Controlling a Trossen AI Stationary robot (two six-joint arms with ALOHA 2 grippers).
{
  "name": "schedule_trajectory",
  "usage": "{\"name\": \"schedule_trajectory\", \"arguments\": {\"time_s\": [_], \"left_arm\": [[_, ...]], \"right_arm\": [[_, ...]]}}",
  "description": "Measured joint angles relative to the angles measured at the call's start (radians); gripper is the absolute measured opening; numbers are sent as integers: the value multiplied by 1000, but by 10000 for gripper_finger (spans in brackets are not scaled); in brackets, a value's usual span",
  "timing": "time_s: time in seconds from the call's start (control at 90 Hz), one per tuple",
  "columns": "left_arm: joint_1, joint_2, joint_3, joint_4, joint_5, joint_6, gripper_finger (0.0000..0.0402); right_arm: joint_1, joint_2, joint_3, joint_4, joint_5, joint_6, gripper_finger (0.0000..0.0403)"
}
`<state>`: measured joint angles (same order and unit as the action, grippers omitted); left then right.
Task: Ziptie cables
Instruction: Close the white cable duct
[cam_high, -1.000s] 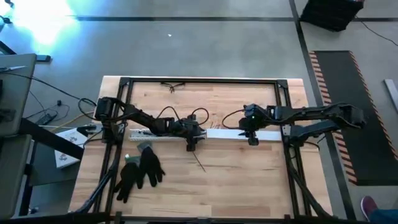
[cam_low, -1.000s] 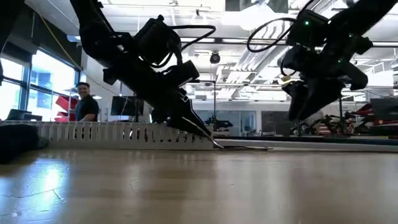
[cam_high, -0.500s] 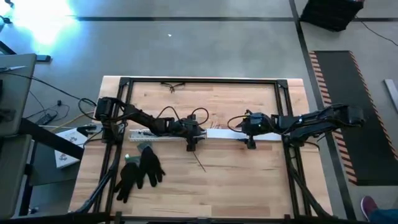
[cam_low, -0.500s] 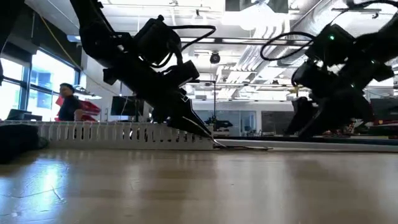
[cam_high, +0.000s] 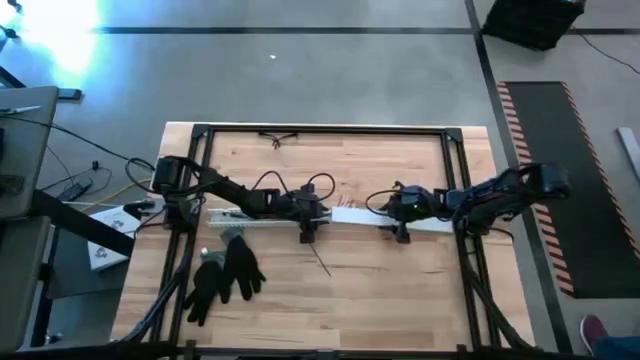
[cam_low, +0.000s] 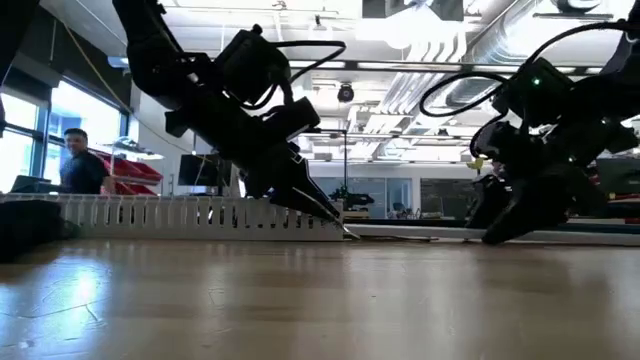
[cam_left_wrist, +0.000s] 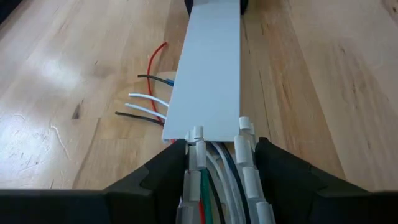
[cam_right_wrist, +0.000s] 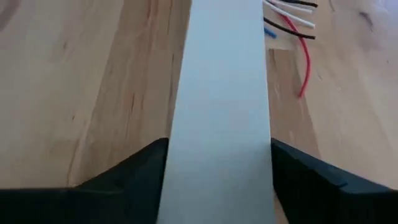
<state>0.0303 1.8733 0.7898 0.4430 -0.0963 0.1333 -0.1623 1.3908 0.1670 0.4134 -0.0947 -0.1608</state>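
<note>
My left jaws (cam_left_wrist: 216, 163) straddle the slotted white channel (cam_high: 240, 216), clenched on its walls where the flat white cover (cam_left_wrist: 208, 68) begins. The cables (cam_left_wrist: 214, 171) lie inside that channel between my fingers, loose ends spilling beside the cover. My right jaws (cam_right_wrist: 217, 168) grasp the cover's far stretch against the tabletop (cam_high: 380, 280).

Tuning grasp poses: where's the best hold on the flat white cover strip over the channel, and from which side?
Pinch the white cover strip across its width, on its two long edges, coming from above. It lies flat and narrow with straight parallel edges; its broad face offers nothing to pinch. The right gripper sits astride it that way.
</note>
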Motion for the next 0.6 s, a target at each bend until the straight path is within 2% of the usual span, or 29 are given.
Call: {"name": "schedule_trajectory", "arguments": {"time_s": [0.378, 0.6], "left_arm": [[0, -144, -2, -110, -11, 24, 200], [0, -146, 0, -169, -11, -18, 211]], "right_arm": [[-1, -54, 14, -48, 18, 52, 209], [-2, -88, 114, -257, 43, -36, 209]]}}
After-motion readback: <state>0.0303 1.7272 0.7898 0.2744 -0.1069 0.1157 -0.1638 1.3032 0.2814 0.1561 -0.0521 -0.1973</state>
